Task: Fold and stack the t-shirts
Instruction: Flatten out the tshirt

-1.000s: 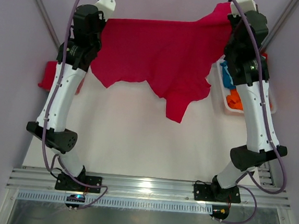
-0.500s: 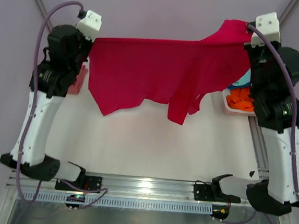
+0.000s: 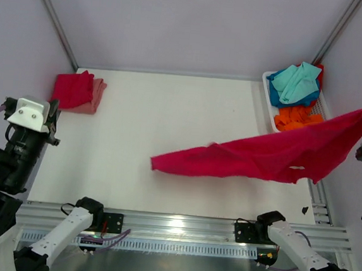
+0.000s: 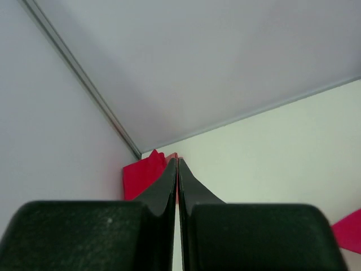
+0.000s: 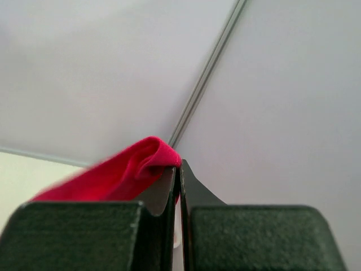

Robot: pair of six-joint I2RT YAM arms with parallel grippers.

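Over your counter (image 3: 170,109), the red t-shirt (image 3: 261,158) runs left-right, sloping up to your raised right hand (image 5: 179,169), which pinches it; your left hand (image 4: 177,164) is pressed together.

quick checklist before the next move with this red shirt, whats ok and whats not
1. Right hand gripping the red shirt: ok, shut on a fold of it.
2. Left hand gripping the shirt: not ok, shut on nothing.
3. Shirt spread flat on the table: not ok, it hangs bunched from the right hand.
4. Folded stack out of the way: ok, far left corner.
5. Shirt clear of the basket: cannot tell, it crosses the basket's near end in the top view.
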